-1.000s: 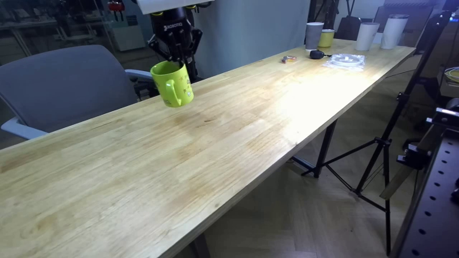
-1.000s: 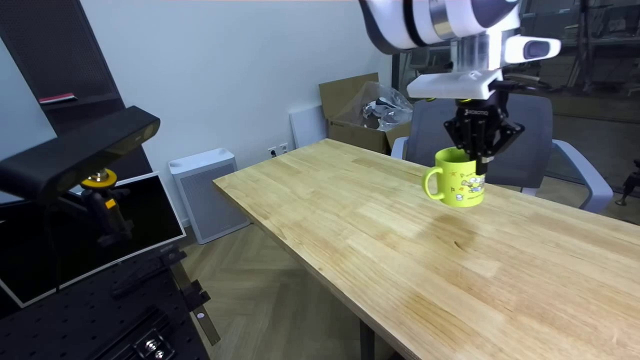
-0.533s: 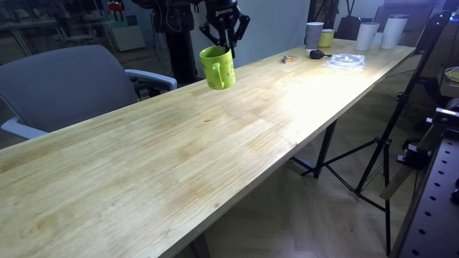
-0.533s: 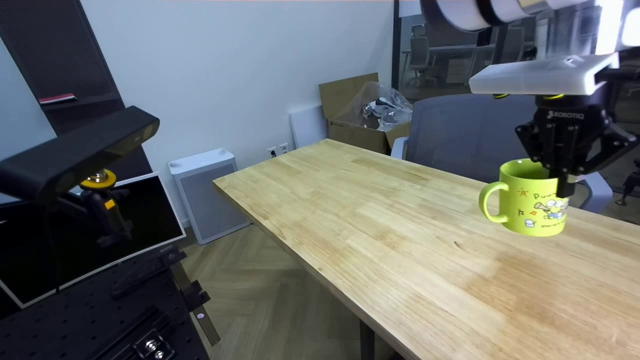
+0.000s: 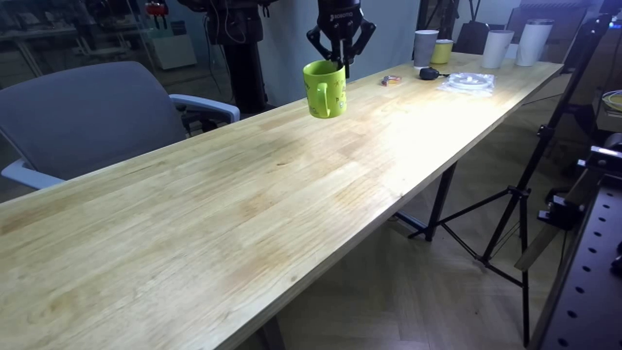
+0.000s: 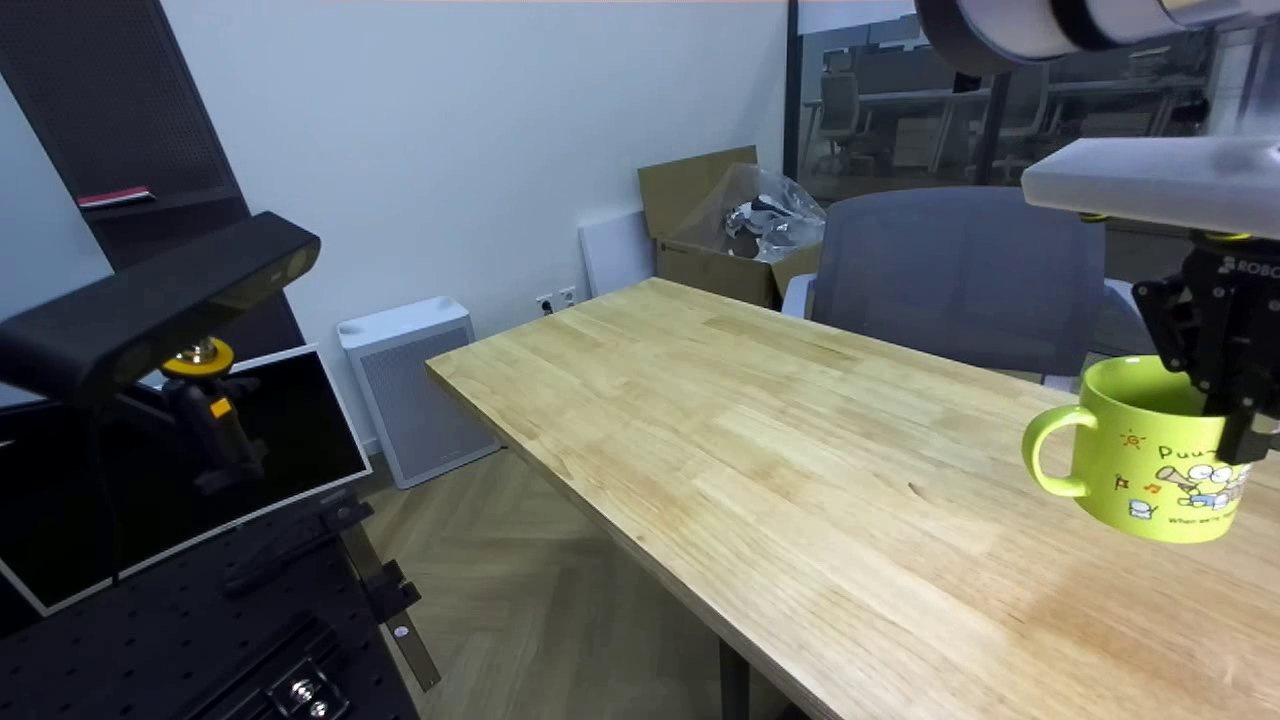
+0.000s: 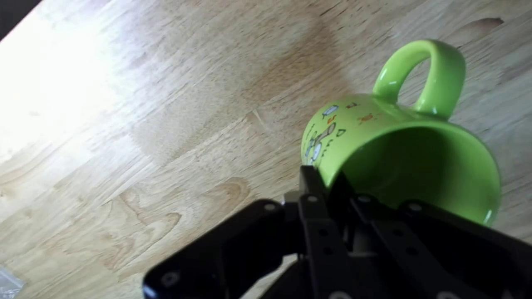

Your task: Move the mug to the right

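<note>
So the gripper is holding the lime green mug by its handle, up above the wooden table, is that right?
Not quite: the handle is free. In the wrist view, the gripper pinches the lime green mug at its rim. It is indeed above the wooden table.

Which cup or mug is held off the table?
The lime-green mug with cartoon prints, pinched at its rim by the fingers. The grey cup, yellowish cup, shorter white cup and taller white cup all stand on the table.
</note>
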Robot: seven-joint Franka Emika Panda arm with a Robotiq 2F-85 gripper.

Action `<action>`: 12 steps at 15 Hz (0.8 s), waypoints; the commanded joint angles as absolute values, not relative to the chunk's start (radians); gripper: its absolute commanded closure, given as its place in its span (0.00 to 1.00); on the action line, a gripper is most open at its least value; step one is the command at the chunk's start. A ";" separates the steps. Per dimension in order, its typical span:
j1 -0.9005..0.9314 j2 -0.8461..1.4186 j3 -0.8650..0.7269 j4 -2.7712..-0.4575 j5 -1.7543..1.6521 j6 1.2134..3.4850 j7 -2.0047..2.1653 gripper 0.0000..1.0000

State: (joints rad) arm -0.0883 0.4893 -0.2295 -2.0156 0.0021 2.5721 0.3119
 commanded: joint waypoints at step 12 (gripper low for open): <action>-0.139 0.506 -0.205 -2.086 0.121 2.613 0.300 0.98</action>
State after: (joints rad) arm -0.1212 0.5071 -0.2076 -2.0859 0.1053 2.6021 0.3094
